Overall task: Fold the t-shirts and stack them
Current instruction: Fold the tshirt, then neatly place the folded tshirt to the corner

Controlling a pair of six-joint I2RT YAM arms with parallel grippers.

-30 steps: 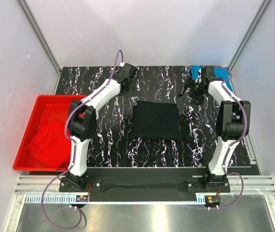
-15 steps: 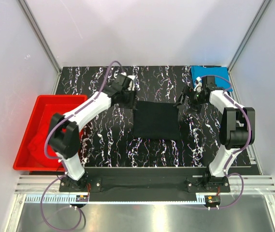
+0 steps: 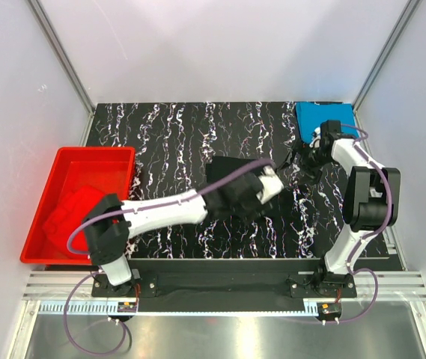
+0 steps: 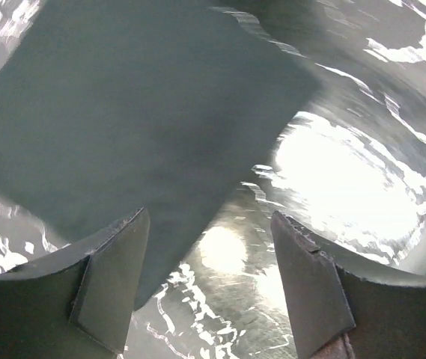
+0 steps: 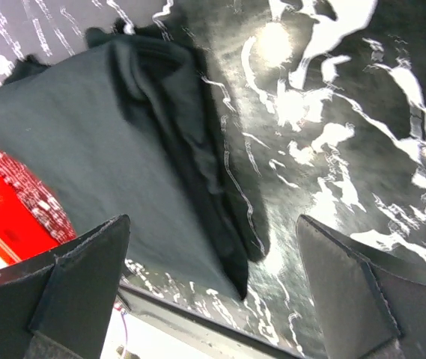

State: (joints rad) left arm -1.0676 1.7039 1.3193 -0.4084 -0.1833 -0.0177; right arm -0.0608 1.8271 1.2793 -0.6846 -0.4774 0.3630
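Open and empty: left fingers, right fingers. At frame centre, a one-layer pinch could unfold the black shirt.

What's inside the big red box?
A crumpled red t-shirt lies inside the red box, toward its near end. Whatever might be under the shirt is covered.

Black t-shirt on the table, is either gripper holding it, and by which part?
Neither holds it. The left gripper hovers open over a corner of the black t-shirt; the right gripper is open nearby.
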